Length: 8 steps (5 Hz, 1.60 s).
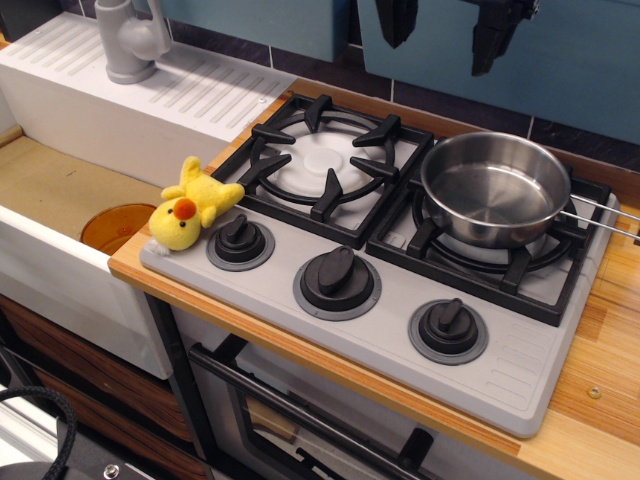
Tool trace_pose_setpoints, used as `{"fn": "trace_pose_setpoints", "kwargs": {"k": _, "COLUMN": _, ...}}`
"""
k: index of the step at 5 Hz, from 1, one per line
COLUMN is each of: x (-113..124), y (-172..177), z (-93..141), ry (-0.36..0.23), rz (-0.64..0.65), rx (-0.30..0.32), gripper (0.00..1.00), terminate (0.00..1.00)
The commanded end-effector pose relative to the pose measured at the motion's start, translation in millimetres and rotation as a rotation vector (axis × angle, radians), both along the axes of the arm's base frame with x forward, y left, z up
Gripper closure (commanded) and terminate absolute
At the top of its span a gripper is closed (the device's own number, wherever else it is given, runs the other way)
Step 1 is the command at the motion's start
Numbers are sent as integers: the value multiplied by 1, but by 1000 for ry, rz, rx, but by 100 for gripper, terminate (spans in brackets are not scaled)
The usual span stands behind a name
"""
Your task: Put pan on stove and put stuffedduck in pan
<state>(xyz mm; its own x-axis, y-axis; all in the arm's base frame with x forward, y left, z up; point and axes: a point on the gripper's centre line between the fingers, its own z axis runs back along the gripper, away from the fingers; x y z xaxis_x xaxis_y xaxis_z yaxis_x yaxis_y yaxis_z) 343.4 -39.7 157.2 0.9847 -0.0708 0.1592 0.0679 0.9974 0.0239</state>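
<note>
On the stove: the pan (pixel 495 187) sits on the right-hand burner of the stove (pixel 520 365), its wire handle sticking out to the right over the wooden counter (pixel 600 350).
Pan contents: nothing in it; the steel bottom shows bare.
Duck: the duck (pixel 190 205) lies on the stove's front left corner, just beside the left knob (pixel 240 240), its head leaning out toward the sink (pixel 60 190).
Left burner: bare grate, nothing on it.
Done so far: the first half looks finished, since the pan rests squarely on a burner.
Left to do: the duck has yet to be picked up and carried across to the pan, well apart on the other side of the stove.
Arm: only dark parts hang at the top edge, above and behind the pan, high over the counter.
Gripper: the gripper (pixel 450 30) shows as two dark fingers spread apart with clear space between them, holding nothing.
Next move, as a guess: swing left and come down over the duck.
</note>
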Motion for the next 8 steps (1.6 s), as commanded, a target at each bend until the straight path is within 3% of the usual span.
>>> {"fn": "trace_pose_setpoints", "kwargs": {"k": 1, "x": 0, "y": 0, "z": 0, "ry": 0, "rz": 0, "rx": 0, "gripper": 0, "terminate": 0}}
{"fn": "trace_pose_setpoints", "kwargs": {"k": 2, "x": 3, "y": -9, "z": -23, "ry": -60, "rz": 16, "rx": -20, "gripper": 0, "terminate": 0}}
{"fn": "trace_pose_setpoints", "kwargs": {"k": 5, "x": 15, "y": -22, "z": -62, "ry": -156, "rz": 28, "rx": -40, "gripper": 0, "terminate": 0}}
{"fn": "trace_pose_setpoints", "kwargs": {"k": 8, "x": 21, "y": -4, "z": -54, "ry": -196, "rz": 28, "rx": 12, "gripper": 0, "terminate": 0}}
